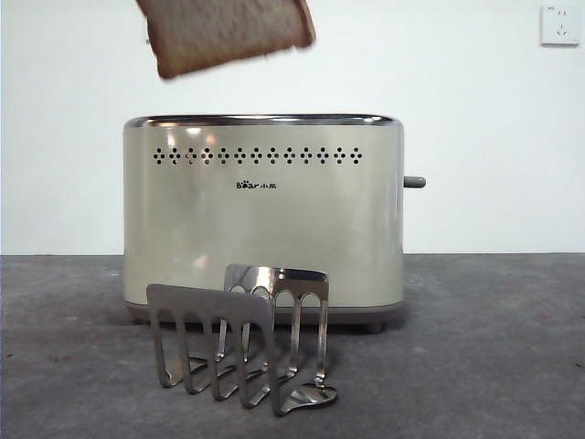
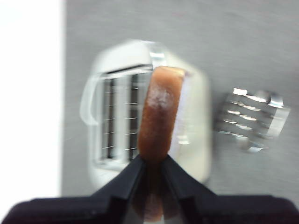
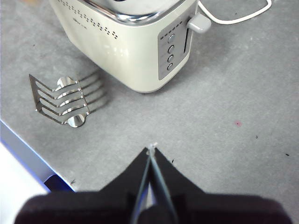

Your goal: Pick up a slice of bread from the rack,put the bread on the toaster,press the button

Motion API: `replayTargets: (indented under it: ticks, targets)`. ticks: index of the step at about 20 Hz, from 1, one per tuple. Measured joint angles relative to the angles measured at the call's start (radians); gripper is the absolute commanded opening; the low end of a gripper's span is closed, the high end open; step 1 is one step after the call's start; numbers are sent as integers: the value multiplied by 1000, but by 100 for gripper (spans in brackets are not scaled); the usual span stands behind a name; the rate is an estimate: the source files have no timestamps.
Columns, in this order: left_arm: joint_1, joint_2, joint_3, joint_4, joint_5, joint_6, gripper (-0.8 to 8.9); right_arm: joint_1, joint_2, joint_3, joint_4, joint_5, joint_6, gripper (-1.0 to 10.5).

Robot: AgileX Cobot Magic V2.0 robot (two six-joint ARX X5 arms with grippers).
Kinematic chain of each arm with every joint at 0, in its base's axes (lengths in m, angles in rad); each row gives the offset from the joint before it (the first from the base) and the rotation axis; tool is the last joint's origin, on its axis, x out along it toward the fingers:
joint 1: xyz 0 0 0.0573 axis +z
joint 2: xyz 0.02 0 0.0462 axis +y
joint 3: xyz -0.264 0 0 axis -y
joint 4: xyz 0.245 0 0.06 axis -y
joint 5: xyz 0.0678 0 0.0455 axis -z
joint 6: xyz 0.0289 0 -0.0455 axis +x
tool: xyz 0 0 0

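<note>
- Bread first: the slice of bread (image 2: 159,116) is clamped edge-on in my left pincer (image 2: 152,163), crust toward my wrist camera, both black jaws pressed against its sides.
- In the front view that slice of bread (image 1: 228,32) hangs tilted in the air, apart from the chrome top rim below it, at about 11 o'clock from the middle of the toaster (image 1: 265,219).
- Nearest the front camera, the rack (image 1: 242,338) stands bare on the grey table (image 1: 494,347), at 6 o'clock from the toaster and just in front of it.
- Behind the rack, the toaster sits on the table; from my left wrist its slots (image 2: 121,116) show just beside the bread's edge, though that picture is blurred.
- The button (image 1: 414,182) sticks out at 3 o'clock from the toaster's narrow end, raised near the top of its slot.
- My right pincer (image 3: 150,151) is clenched on nothing, over bare table, well apart from the toaster.
- Farthest back, a wall socket (image 1: 558,25) sits at 2 o'clock.
</note>
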Motion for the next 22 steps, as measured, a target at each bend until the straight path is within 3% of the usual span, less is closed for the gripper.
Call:
replayTargets:
  ticks: [9, 18, 22]
  targets:
    - [0, 201, 147, 6, -139, 5, -13, 0, 6, 0, 3, 0, -4, -4]
    - [79, 312, 148, 48, -136, -2, -13, 41, 6, 0, -2, -5, -4, -4]
    - [106, 345, 148, 39, -79, -37, -13, 59, 6, 0, -4, -8, -4, -4]
